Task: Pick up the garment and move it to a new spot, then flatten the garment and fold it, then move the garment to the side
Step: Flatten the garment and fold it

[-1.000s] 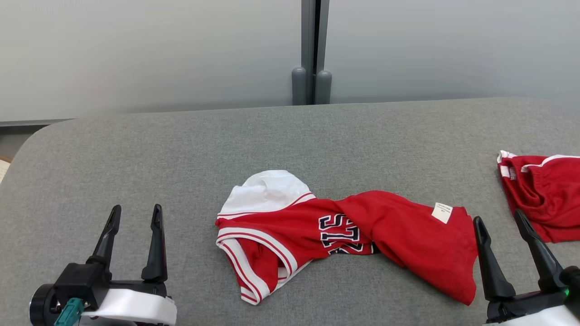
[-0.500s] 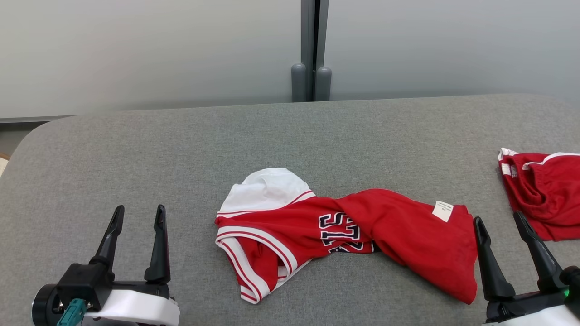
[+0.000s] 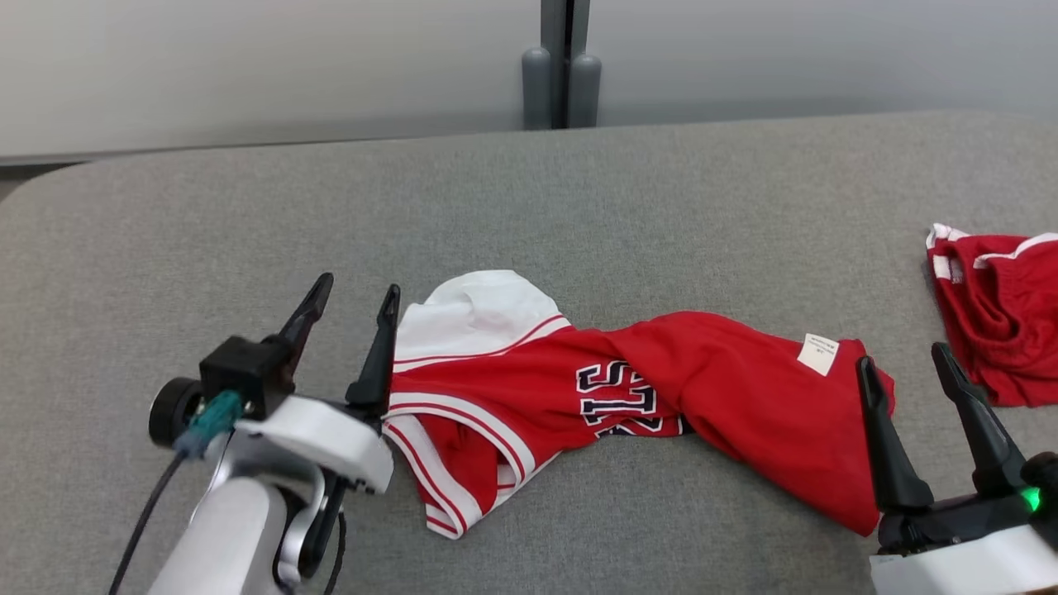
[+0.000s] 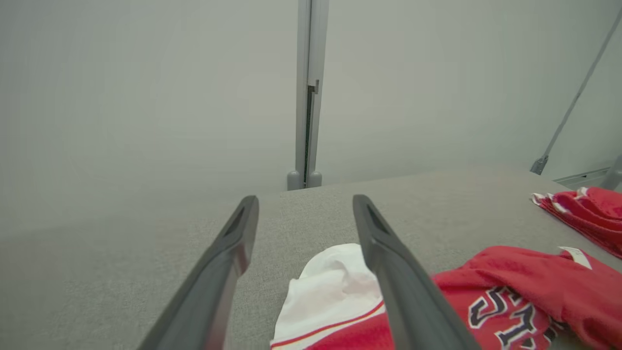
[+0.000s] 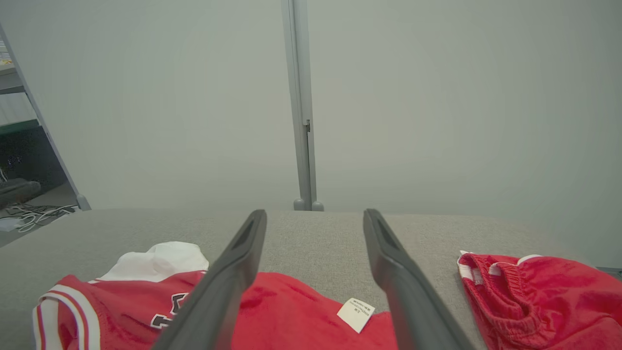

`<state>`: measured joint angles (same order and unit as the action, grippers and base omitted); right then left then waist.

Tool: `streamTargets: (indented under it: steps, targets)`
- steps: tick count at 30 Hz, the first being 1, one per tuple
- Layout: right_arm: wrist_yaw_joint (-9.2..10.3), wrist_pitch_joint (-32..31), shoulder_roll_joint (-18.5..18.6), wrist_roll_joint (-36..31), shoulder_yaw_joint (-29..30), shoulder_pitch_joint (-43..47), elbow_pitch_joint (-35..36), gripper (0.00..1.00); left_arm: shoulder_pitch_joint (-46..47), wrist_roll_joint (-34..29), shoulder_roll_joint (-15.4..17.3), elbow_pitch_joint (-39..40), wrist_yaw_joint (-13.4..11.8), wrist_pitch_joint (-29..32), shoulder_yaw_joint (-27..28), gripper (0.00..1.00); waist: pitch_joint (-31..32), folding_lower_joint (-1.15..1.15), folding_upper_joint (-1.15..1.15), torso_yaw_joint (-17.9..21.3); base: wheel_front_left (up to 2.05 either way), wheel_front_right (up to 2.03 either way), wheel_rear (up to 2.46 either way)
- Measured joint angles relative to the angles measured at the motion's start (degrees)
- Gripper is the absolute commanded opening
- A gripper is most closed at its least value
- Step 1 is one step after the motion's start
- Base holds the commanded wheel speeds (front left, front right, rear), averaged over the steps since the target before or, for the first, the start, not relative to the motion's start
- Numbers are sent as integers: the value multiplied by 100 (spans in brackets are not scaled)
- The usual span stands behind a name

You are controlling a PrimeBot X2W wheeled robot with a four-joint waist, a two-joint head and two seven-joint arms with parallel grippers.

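Left pincer [image 3: 359, 286]: fingers set apart, nothing held; placed just beside white end of garment [image 3: 727, 397]. Right pincer [image 3: 903, 357]: fingers set apart, nothing held; placed near red end, by sewn label [image 3: 818, 354]. Garment laid crumpled and twisted at middle of grey table [image 3: 579, 190]. Second red garment [image 3: 1004, 330] seen at table's right edge, apart from first.
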<state>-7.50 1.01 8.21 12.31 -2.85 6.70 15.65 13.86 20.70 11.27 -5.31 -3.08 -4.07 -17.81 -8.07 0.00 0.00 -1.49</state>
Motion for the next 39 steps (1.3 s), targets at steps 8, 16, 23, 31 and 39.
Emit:
streamTargets:
  steps: [8,16,23,31,39]
  targets:
    - [0,112,-30,16,-134,-319,-210,100,1499,396,-212,-2472,668,650,-197,100,-641,0,0,278,0,0,0]
    - [0,253,-40,79,-93,-495,-463,100,2405,673,-287,-4095,929,1463,-341,86,-884,0,0,497,0,0,0]
    - [0,183,9,203,247,-511,-803,100,2727,787,-290,-4470,1012,1199,-469,0,-893,0,0,508,0,0,0]
    - [1,8,327,511,617,-444,-1751,100,2860,814,-343,-4495,1046,839,-688,0,-996,0,0,387,0,0,0]
    - [-1,55,515,953,73,-1205,-2842,100,3000,859,-434,-4521,1051,598,-900,0,-1219,0,0,163,0,0,0]
